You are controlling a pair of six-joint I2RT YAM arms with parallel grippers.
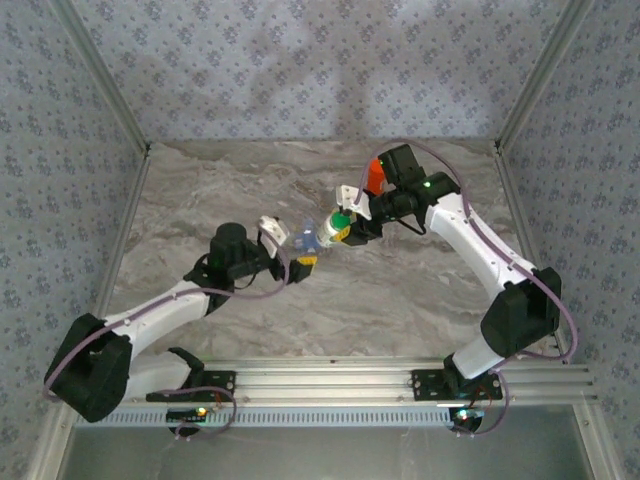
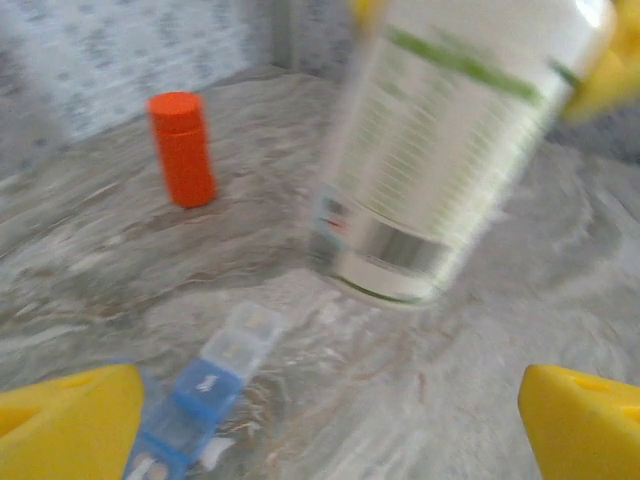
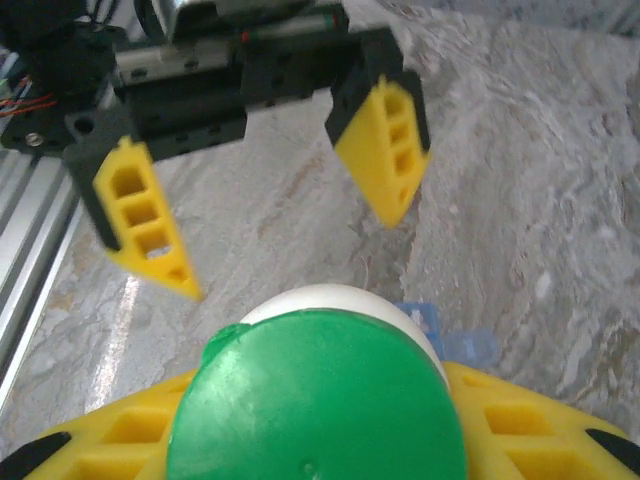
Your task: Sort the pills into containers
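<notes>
Marbled table (image 1: 400, 300), papered walls (image 1: 300, 70), pill box (image 2: 195, 398)

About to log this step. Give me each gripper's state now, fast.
Left gripper: open, holding nothing.
Right gripper: closed on the white bottle.

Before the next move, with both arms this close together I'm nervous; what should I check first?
1. Grip of right tool on white bottle: ok.
2. Bottle's green cap in place: ok.
3. Opening of left tool, which faces the bottle's base: ok.
4. Lids of pill box open: cannot tell, blurred.
5. Upright orange bottle apart from both tools: ok.
</notes>
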